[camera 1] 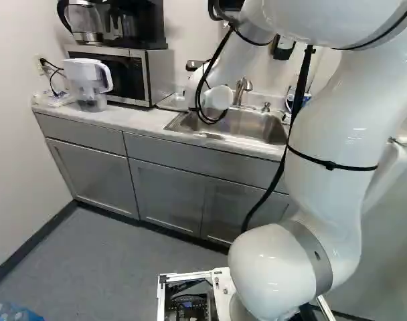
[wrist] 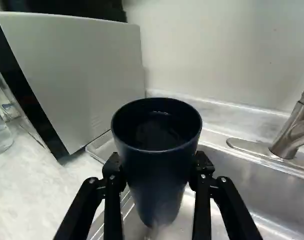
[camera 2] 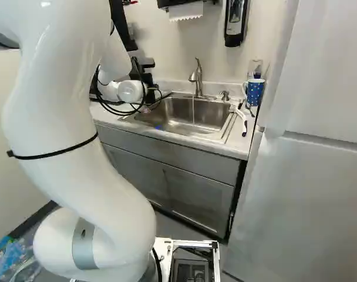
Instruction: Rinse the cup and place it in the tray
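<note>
The cup (wrist: pixel 156 175) is navy, the mug (camera 2: pixel 256 92) white-dotted blue.

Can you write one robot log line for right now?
claw: shut on dark cup | cup: opening up, held near sink | faucet: thin stream running | placing: not done

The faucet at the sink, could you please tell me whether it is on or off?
On: in the right base view, a thin stream of water falls from the faucet into the sink.

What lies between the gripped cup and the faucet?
In the wrist view, only bare steel of the sink shows between the cup and the faucet.
</note>
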